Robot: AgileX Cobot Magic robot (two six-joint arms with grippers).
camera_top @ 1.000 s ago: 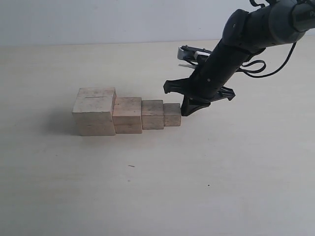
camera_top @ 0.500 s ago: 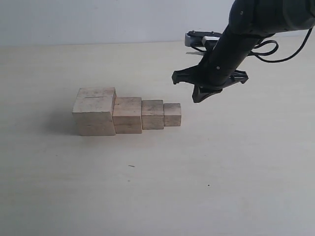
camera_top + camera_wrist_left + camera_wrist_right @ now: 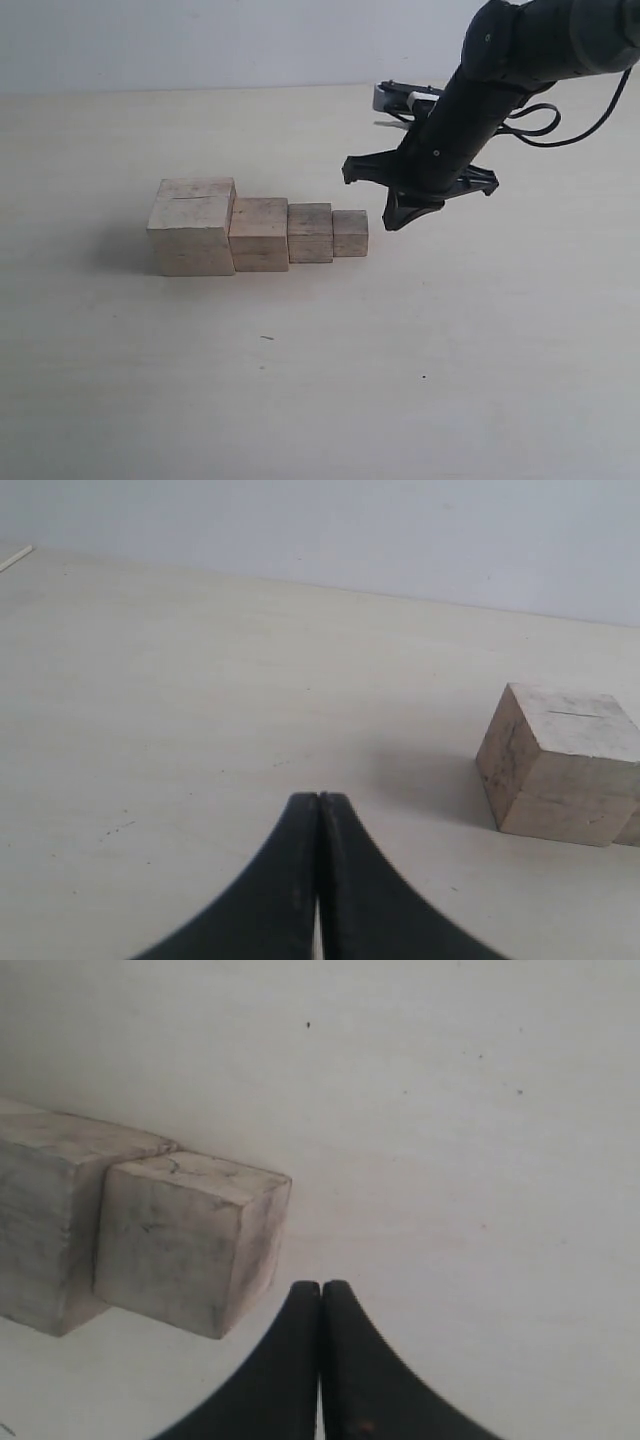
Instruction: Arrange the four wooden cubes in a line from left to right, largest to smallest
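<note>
Four pale wooden cubes stand touching in a row on the table: the largest cube [image 3: 192, 227] with a thin saw-line at the left, then the second cube [image 3: 259, 234], the third cube [image 3: 310, 233] and the smallest cube [image 3: 350, 233] at the right. My right gripper [image 3: 392, 221] hangs shut and empty just right of the smallest cube [image 3: 190, 1241], slightly above the table and apart from it. My left gripper [image 3: 319, 798] is shut on nothing; it does not show in the exterior view. The largest cube [image 3: 560, 763] lies ahead of it, off to one side.
The pale table [image 3: 400, 360] stretches around the row. A white wall [image 3: 200, 40] rises behind the table. A black cable [image 3: 545, 130] loops behind the right arm.
The right gripper lifted up and away from the smallest cube, then came back down and closer to it. The cubes have not moved.
</note>
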